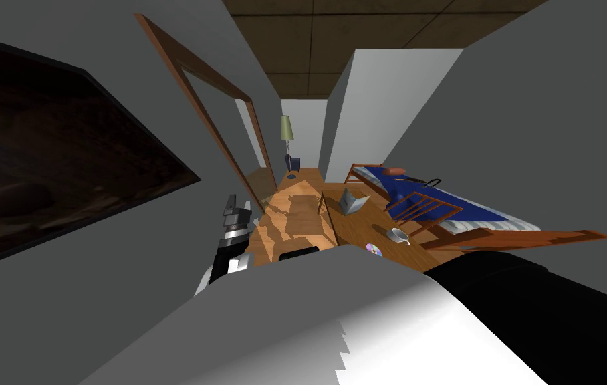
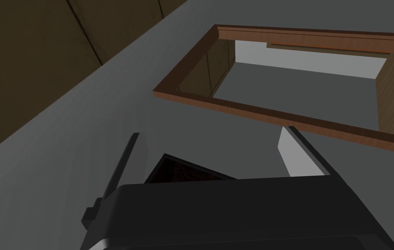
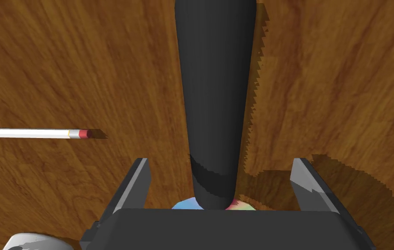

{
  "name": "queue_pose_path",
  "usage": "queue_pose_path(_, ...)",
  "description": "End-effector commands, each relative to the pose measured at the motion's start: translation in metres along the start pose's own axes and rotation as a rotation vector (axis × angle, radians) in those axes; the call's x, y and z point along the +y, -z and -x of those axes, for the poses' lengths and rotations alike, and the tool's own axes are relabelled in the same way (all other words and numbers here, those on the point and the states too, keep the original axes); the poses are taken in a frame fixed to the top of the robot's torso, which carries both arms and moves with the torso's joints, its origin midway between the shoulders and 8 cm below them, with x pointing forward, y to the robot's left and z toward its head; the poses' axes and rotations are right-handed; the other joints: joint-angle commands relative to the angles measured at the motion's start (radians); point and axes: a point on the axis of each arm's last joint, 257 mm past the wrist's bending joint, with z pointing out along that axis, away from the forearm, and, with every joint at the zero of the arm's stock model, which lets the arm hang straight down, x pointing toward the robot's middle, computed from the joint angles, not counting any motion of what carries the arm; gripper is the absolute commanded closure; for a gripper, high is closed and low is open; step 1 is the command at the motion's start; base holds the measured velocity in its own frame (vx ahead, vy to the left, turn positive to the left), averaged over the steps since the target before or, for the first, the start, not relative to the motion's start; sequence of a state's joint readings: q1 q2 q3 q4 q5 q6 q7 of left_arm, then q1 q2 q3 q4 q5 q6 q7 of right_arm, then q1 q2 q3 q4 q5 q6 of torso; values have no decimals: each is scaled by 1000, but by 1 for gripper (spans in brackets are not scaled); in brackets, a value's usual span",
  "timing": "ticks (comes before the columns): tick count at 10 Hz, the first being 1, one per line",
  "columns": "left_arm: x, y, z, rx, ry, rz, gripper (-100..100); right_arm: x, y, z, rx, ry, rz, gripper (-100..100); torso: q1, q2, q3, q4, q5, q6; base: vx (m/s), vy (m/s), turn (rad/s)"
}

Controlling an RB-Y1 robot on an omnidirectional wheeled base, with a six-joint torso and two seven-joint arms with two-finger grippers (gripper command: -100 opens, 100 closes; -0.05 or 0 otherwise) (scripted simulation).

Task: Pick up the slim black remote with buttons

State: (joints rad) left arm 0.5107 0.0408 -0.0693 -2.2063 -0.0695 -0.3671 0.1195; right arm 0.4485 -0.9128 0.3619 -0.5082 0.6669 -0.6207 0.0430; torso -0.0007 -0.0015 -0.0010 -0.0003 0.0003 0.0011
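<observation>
Hard, directional light with no glare: the grey walls (image 1: 61,321) look dim and the wooden tabletop (image 1: 295,214) is brighter. The head view's wide lens splays the walls toward the corners. Beside the black remote (image 3: 215,87), a jagged-edged shadow lies on the tabletop.

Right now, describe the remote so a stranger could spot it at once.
On the wooden table, between the fingers of the open right gripper, lies the remote. It is the long, slim black bar whose near end overlaps a rainbow disc, unlike the thin white pencil beside it.
</observation>
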Motion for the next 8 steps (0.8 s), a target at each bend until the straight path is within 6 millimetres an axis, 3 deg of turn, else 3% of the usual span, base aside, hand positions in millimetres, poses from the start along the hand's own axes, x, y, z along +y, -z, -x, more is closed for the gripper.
queue_pose_path(1, 0, 0, 0, 0, 0, 0, 0, 13, -9, 6, -10, 10, 28, -100, 0, 0, 0, 0, 0, 0, 70, -23, 10)
queue_pose_path(3, 0, 0, 0, 0, 0, 0, 0, -2, -2, -9, 15, -8, -7, -100, 1, 1, 0, 0, 0, 0, 21, 0, 6)
queue_pose_path(5, 0, 0, 0, 0, 0, 0, 0, -1, -2, -7, 13, -6, -4, -100, 2, 4, 2, 1, 0, 0, -4, 2, -4)
queue_pose_path(6, 0, 0, 0, 0, 0, 0, 0, -1, -2, -8, 13, -6, -4, 0, 2, 4, 2, 1, 0, 0, 0, 0, 0)
queue_pose_path(7, 0, 0, 0, 0, 0, 0, 0, 8, -11, -13, 15, -14, -6, -100, 2, 4, 2, 1, 0, 0, -4, -41, 56)
queue_pose_path(8, 0, 0, 0, 0, 0, 0, 0, 10, -14, -14, 15, -16, -6, -100, 0, 4, 2, 1, 0, -1, -13, -59, 49)
